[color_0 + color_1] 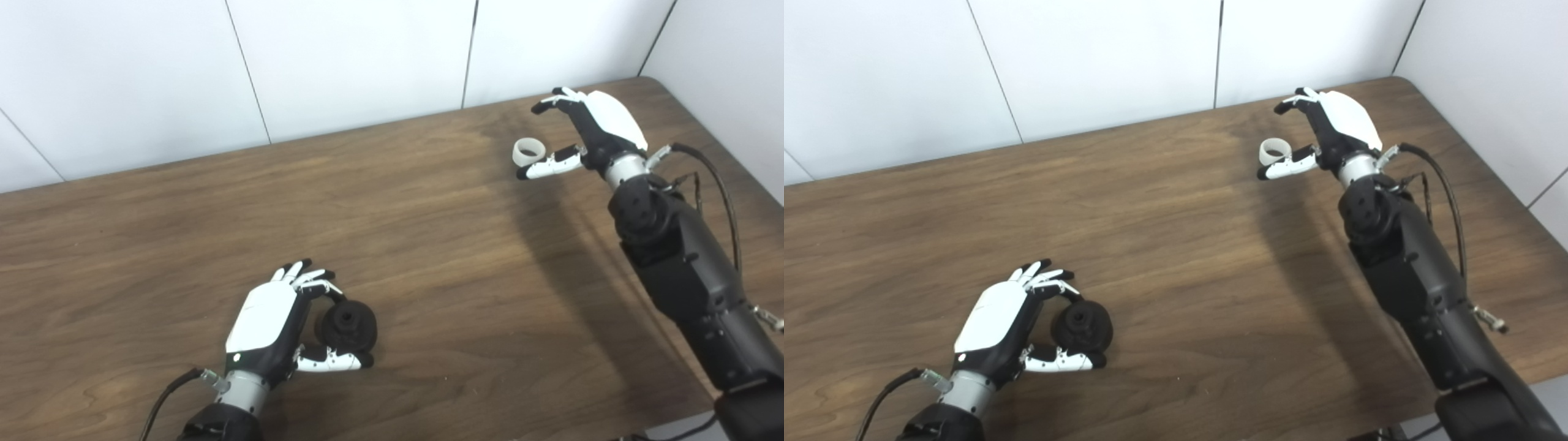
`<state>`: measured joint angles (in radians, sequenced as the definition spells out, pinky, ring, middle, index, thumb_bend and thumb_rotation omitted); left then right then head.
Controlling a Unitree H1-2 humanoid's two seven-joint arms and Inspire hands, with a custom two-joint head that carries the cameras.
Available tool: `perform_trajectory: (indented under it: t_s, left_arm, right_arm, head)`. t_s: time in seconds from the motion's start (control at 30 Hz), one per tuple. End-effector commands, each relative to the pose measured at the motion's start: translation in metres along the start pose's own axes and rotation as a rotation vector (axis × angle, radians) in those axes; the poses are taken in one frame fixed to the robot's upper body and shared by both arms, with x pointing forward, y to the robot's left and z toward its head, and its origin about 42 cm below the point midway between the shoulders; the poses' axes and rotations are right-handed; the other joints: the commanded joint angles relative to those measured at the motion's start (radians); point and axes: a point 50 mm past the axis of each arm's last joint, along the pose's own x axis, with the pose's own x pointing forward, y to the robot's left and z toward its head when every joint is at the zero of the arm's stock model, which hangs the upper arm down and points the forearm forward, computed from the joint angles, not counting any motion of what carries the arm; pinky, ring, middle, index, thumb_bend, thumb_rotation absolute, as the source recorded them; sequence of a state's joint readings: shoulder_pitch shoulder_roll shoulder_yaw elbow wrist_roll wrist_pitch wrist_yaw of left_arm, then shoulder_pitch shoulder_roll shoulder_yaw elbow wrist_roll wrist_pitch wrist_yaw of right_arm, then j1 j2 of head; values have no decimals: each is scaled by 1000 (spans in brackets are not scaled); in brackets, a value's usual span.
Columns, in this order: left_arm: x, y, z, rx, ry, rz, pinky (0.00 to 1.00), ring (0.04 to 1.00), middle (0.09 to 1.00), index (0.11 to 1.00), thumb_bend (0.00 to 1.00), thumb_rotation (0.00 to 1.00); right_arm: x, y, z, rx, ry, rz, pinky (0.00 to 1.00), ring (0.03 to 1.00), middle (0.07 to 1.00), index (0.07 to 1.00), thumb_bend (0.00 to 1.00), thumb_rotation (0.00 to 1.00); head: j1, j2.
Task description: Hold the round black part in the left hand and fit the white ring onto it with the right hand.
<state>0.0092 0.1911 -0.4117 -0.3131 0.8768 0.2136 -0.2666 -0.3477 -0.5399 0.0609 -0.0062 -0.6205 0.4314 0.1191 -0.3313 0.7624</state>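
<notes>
The round black part (347,326) with a hole in its hub rests on the wooden table (429,257) at the front left. My left hand (278,324) wraps it: curled fingers (318,283) touch its far edge and the thumb (334,361) lies against its near edge. At the back right, the white ring (529,151) lies on the table. My right hand (597,131) hovers just right of it, open, with the thumb (548,166) beside the ring's near side and the other fingers (554,101) spread well beyond it.
White wall panels (343,61) close off the table's back edge and right corner. The right forearm (686,263) and its cable (726,202) stretch along the table's right side. Bare wood lies between the two hands.
</notes>
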Motion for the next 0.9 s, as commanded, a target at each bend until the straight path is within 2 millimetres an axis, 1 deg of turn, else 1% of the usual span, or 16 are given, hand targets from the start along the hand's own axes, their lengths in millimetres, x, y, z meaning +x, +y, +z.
perform_trajectory:
  t_s: [0.0,0.2,0.27,0.4,0.77,0.87]
  left_arm:
    - [-8,-9,-23,36,84,-73,1000,964,842,483,523,53]
    - [-11,-9,-25,37,86,-76,1000,963,837,483,523,54]
    - [-11,-9,-26,40,88,-77,1000,963,837,483,523,54]
    - [-12,-9,-26,40,90,-79,1000,963,837,483,523,55]
    - [-14,-12,-26,33,88,-76,1000,955,831,482,523,54]
    - [-14,-12,-27,33,89,-75,1000,956,831,482,524,54]
  right_arm:
    - [17,-29,10,-54,-35,-75,905,985,959,765,819,254]
    - [40,-28,2,-86,30,-39,975,981,955,772,829,278]
    - [45,-27,2,-85,45,-31,977,984,957,771,831,269]
    - [55,-27,1,-90,58,-5,989,994,962,769,837,284]
    - [70,-21,9,-121,88,47,989,989,960,745,833,280]
    - [74,-18,12,-115,99,58,988,986,949,724,845,275]
  head:
    - [-4,0]
    - [-22,-8]
    - [-28,-10]
    - [-31,-11]
    - [-26,-14]
    - [-25,-13]
